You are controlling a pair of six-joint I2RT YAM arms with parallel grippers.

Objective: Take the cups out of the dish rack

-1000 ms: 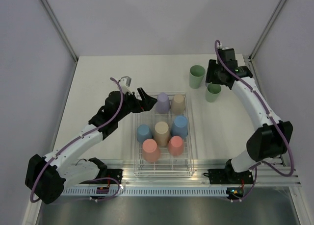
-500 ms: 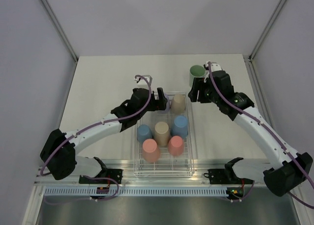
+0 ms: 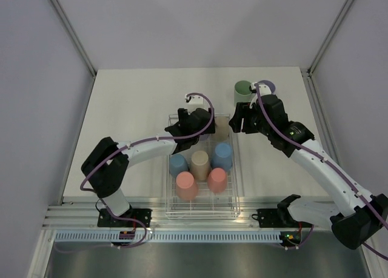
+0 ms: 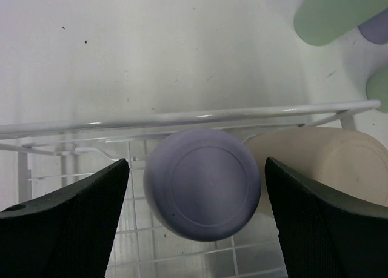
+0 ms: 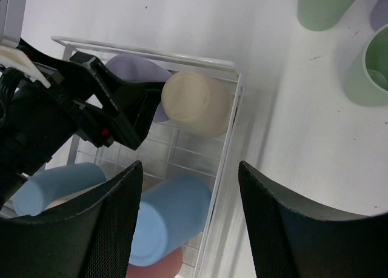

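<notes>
Matte plastic cups (image 3: 200,164), white glossy dish rack (image 3: 201,208)

top: overhead, far | wrists: close, downward — sharing dish rack (image 4: 182,117) (far end)

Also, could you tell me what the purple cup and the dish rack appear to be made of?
The purple cup looks like matte plastic: dull colour with a moulded ring on its base. The dish rack seems an open grid of glossy white bars, possibly coated wire.

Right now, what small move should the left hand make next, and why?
Probably lower the left hand and close it on the purple cup: its open fingers straddle the cup's upturned base in the dish rack, apparently not yet touching.
</notes>
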